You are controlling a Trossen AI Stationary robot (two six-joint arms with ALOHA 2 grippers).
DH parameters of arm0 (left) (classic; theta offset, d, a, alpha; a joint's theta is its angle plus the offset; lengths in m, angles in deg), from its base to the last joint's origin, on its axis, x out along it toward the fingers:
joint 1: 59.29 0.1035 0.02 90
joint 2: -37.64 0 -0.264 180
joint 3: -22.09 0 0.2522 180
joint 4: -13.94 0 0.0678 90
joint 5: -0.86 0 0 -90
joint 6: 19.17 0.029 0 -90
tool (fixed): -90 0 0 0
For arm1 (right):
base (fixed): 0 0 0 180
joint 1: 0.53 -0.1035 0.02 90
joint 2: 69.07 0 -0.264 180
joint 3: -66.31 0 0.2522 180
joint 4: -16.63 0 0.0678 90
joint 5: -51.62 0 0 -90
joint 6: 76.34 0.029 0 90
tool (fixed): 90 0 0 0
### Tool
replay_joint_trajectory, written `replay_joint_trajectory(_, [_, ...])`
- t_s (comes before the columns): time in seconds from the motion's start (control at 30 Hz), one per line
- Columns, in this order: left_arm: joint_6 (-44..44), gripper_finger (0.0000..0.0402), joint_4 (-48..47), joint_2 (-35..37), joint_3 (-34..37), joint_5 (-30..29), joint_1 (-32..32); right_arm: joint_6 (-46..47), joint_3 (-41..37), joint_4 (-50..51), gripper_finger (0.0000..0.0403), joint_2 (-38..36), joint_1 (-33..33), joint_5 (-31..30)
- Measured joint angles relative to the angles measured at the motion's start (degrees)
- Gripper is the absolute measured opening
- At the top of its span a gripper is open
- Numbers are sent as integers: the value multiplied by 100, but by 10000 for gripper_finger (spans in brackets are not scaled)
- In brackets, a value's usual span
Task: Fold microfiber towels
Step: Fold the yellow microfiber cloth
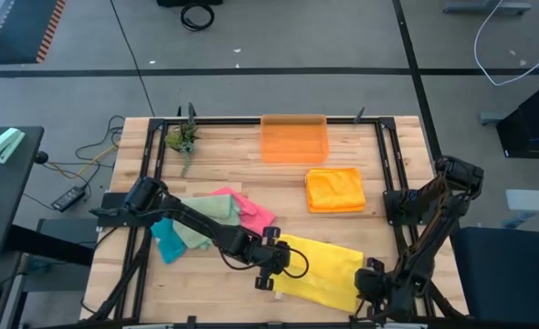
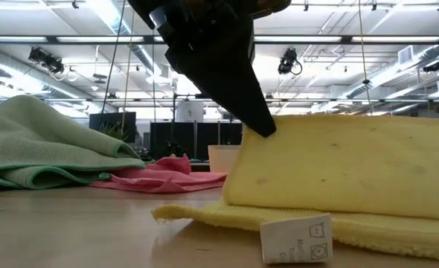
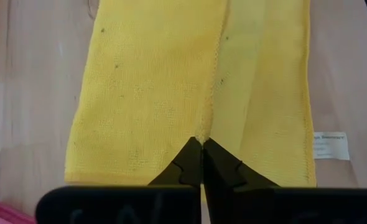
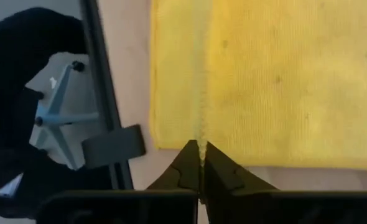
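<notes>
A yellow microfiber towel [image 1: 322, 270] lies at the table's near middle, with a white tag [image 2: 297, 238] at its near edge. One layer [image 2: 338, 167] stands raised above the layer on the table [image 2: 204, 214]. My left gripper [image 1: 271, 267] is shut on the towel's left end. My right gripper [image 1: 368, 276] is shut on its right end. A folded orange towel [image 1: 335, 190] lies flat beyond it. Pink [image 1: 251, 212], sage green [image 1: 206, 208] and teal [image 1: 169, 242] towels lie heaped at the left. My left gripper pinches the hemmed edge [image 3: 201, 138] of the yellow towel's left end between its two shut fingers. It comes slanting down from the table's left. The held layer [image 2: 279, 141] is lifted, while the layer below lies on the table. My right gripper pinches the hemmed edge [image 4: 201, 142] of the towel's right end between its two shut fingers, coming from the table's right. The edge runs straight away from the fingertips. How high it is lifted does not show.
A rigid translucent orange bin [image 1: 294, 139] stands at the far middle. A small green plant [image 1: 183, 139] sits at the far left corner. Black frame rails [image 1: 393, 164] run along the table's sides. Bare wood [image 1: 215, 292] shows near the front left.
</notes>
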Motion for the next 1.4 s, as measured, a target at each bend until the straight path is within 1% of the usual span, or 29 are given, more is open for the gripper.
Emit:
replay_joint_trajectory(0.13, [244,6,-33,185,4,-73,33,-241,0,308,5,-448,86,-224])
replay_joint_trajectory(0.23, [500,8,-93,503,2,-520,104,-354,4,910,4,-927,145,-472])
replay_joint_trajectory(0.3, [782,7,-109,710,2,-829,192,-374,4,1501,3,-1274,203,-522])
replay_joint_trajectory(0.37, [1015,6,-150,860,0,-1012,333,-374,4,2132,3,-1586,278,-583])
replay_joint_trajectory(0.5, [1395,7,-228,948,-7,-1057,727,-378,4,3251,2,-2126,533,-754])
replay_joint_trajectory(0.63, [1812,5,-344,911,-4,-1058,1131,-435,4,4175,2,-2452,850,-850])
replay_joint_trajectory(0.8, [2324,6,-137,959,0,-1057,1533,-589,4,4811,2,-2637,1269,-973])
replay_joint_trajectory(0.9, [2552,5,-159,959,-2,-1045,1721,-748,4,5071,1,-2655,1480,-978])
replay_joint_trajectory(1.17, [2717,5,-183,959,-2,-938,1985,-1127,4,5416,1,-2660,1925,-1181])
replay_joint_trajectory(1.23, [2706,5,-226,959,-2,-816,1989,-1182,2,5315,1,-2660,1964,-1161])
replay_joint_trajectory(1.27, [2661,5,-265,959,-2,-653,1984,-1198,2,5206,1,-2660,1954,-1107])
replay_joint_trajectory(1.4, [2238,6,-532,957,-2,-96,1805,-1324,2,4377,1,-2634,1732,-826])
